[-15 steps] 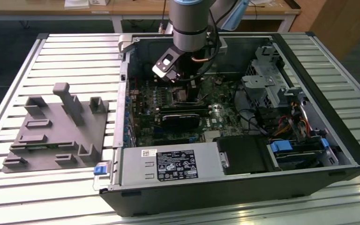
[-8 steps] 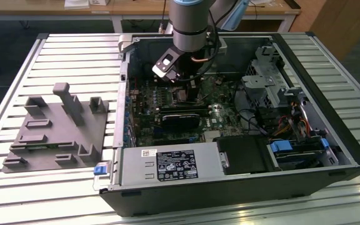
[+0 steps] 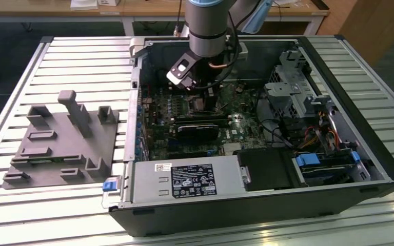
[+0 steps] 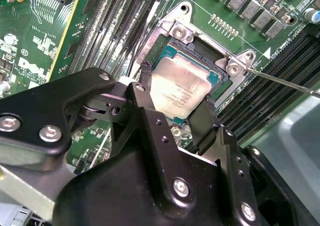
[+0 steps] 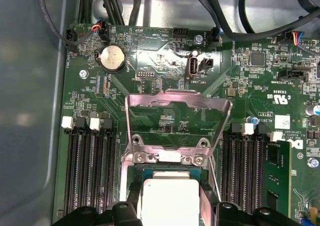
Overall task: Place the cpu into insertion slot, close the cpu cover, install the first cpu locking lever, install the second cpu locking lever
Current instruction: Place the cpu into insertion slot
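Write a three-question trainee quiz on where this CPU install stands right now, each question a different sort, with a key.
1. Fill in: in the exterior view, the grey fixture block stands on the exterior view's ____ of the computer case.
2. True or false: the cpu cover lies shut over the cpu.
3. Where is the gripper?
A. Outside the computer case.
B. On the cpu at the insertion slot, a finger on each side.
C. Clamped on the cpu cover.

Key: 1 left. 2 false, since the cover stands raised. 3 B.
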You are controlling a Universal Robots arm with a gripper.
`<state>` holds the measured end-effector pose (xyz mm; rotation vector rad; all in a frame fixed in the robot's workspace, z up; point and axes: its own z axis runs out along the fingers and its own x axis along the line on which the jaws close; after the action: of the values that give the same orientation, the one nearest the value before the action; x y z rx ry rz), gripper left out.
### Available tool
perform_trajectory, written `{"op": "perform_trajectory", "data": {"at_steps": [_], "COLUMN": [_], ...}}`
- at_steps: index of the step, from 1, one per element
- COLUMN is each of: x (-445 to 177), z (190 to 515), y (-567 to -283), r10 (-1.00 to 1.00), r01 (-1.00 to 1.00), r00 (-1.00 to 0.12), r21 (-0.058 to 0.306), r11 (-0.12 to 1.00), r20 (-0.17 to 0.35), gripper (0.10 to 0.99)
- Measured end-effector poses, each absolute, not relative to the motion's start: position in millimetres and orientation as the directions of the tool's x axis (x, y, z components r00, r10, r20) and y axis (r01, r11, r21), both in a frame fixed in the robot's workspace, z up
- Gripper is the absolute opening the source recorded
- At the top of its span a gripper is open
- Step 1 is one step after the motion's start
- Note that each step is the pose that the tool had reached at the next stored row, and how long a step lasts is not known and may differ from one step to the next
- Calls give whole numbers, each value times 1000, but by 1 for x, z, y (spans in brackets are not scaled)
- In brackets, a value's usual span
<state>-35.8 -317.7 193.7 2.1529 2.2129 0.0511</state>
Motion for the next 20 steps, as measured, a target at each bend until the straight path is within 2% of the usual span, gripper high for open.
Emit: {"op": "perform_trajectory", "data": {"at_steps": [9,12,13,20], "x": [-36,-36,-36,-36], "z": [193,193,193,193], "y": [-318,-318,-318,-317], "r10": [1000,1000,1000,1000], "r01": [998,998,998,998], "r00": [-26,-26,-26,-26], "r21": [61,61,61,61], "r11": [27,27,27,27], "r20": [-15,-15,-15,-15], "gripper": [541,553,616,616]}}
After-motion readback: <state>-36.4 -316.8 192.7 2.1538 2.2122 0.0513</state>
